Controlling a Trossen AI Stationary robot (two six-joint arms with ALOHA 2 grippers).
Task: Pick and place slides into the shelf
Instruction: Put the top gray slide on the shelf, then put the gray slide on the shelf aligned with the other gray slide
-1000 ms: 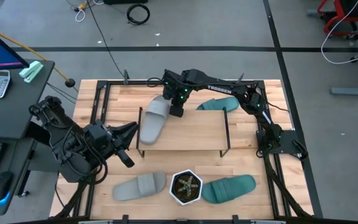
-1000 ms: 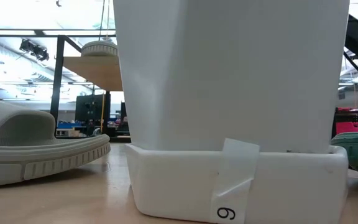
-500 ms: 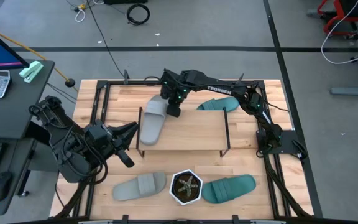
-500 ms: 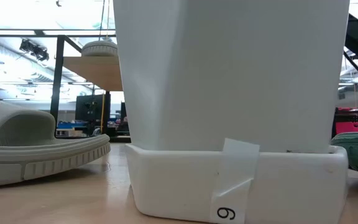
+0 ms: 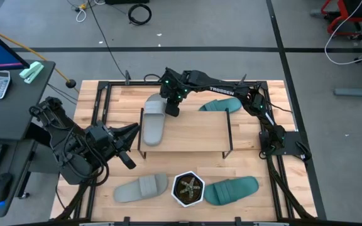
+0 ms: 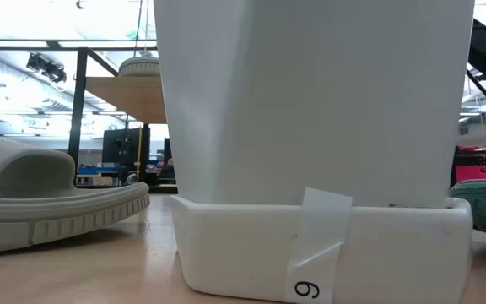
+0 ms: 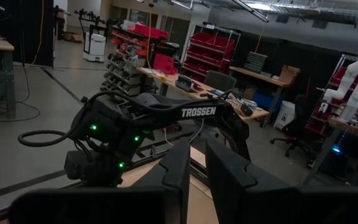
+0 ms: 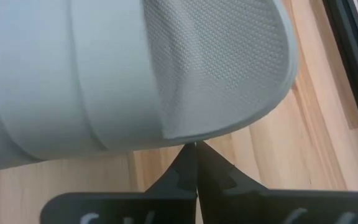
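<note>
While the right gripper (fingers pressed together, holding nothing) was still nudging it straight, the grey slide lay released at the shelf's left end, placement almost done.

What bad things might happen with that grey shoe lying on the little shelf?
The grey slide lies at the shelf's left end, its toe past the back edge, so it might tip off. The right claw, shut and empty, sits right beside it and could nudge it too far. The other three slides aren't shelved yet; the plant pot stands between two of them and might get bumped.
</note>
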